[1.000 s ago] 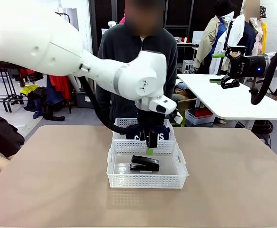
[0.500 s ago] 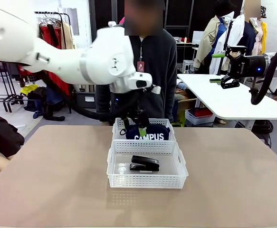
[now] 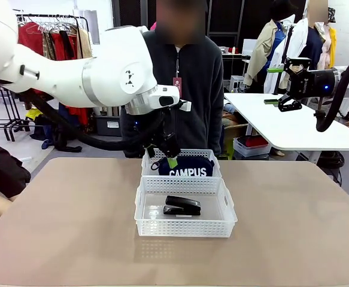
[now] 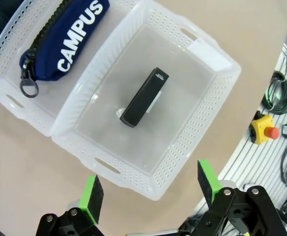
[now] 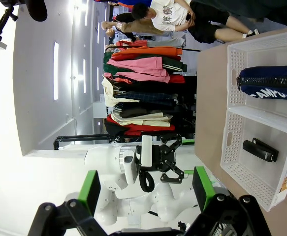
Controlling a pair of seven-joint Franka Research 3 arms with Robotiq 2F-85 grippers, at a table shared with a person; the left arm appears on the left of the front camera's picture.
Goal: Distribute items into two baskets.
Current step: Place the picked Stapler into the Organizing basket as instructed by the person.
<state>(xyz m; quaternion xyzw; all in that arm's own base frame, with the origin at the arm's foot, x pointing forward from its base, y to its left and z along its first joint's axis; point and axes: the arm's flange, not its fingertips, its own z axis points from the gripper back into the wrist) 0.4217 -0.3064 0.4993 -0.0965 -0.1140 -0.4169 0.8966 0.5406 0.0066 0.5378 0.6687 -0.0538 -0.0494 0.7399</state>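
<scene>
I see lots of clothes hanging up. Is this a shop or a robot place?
Probably a robot lab, not a shop. A white robot arm works over baskets on a table, though clothes racks stand behind.

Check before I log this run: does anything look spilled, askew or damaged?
Nothing stands out. The small black stapler lies flat in the near translucent-white lattice basket; the navy zip pouch sits in the far matching basket. Both baskets stand level, one behind the other.

Robot lab set in a clothing workroom, white arm [image 3: 72, 72] over a beige surface [image 3: 66, 227], crowded garment racks [image 5: 143, 93] by a white wall, emergency-stop button [image 4: 265, 133] and cables [image 4: 276, 91] on a ribbed white platform
</scene>
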